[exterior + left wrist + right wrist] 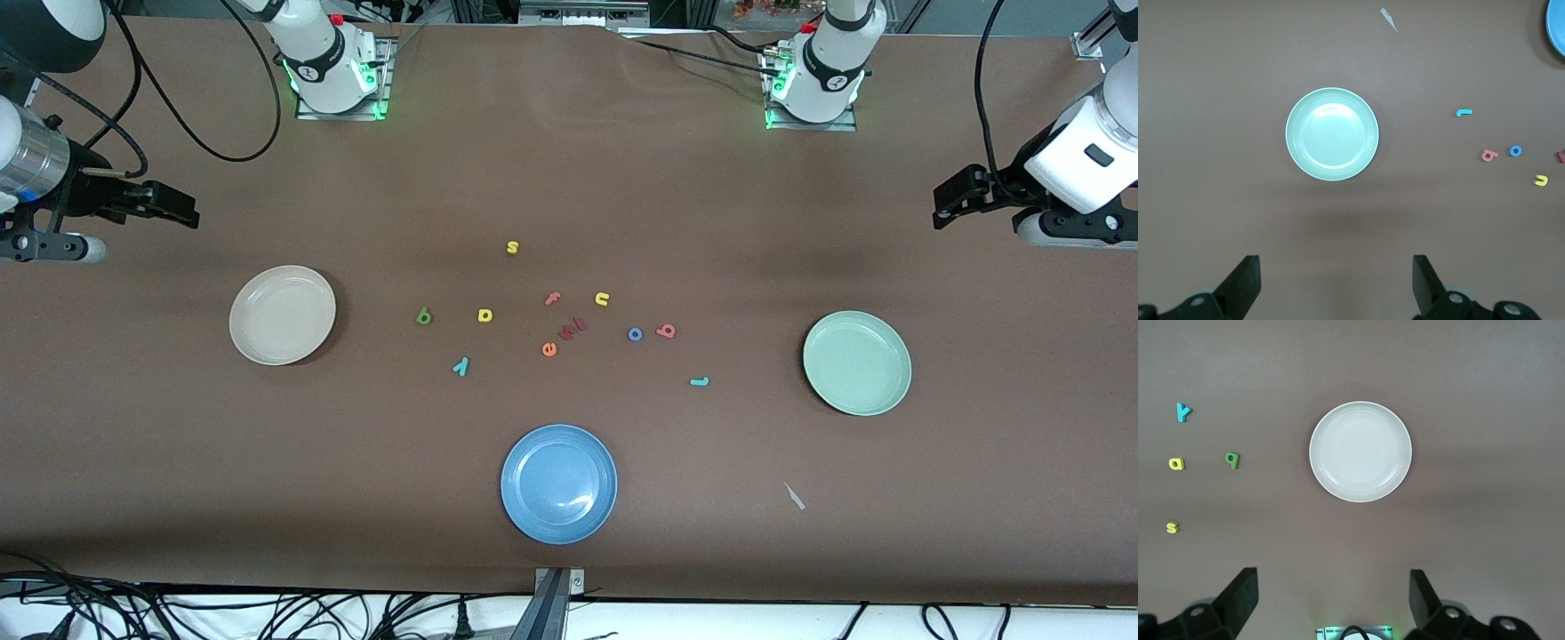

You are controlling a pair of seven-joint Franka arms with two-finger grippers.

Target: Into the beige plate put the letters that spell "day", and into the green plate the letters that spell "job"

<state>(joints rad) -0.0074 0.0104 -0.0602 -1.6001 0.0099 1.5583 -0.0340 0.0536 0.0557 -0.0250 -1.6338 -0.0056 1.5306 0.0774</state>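
Brown table (569, 178): both tools wait open, letters scattered

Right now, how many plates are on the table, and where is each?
3. The beige plate lies toward the right arm's end, the green plate toward the left arm's end, and the blue plate sits between them, nearest the front camera. All three are empty; none looks hidden.

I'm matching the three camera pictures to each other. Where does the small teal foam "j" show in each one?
Front view: the small teal foam "j" lies between the salmon foam "b" and the round pale green plate, nearer the camera than both.
Left wrist view: the "j" lies beside the same plate.
Right wrist view: not in it.
Shared landmark: the green plate.
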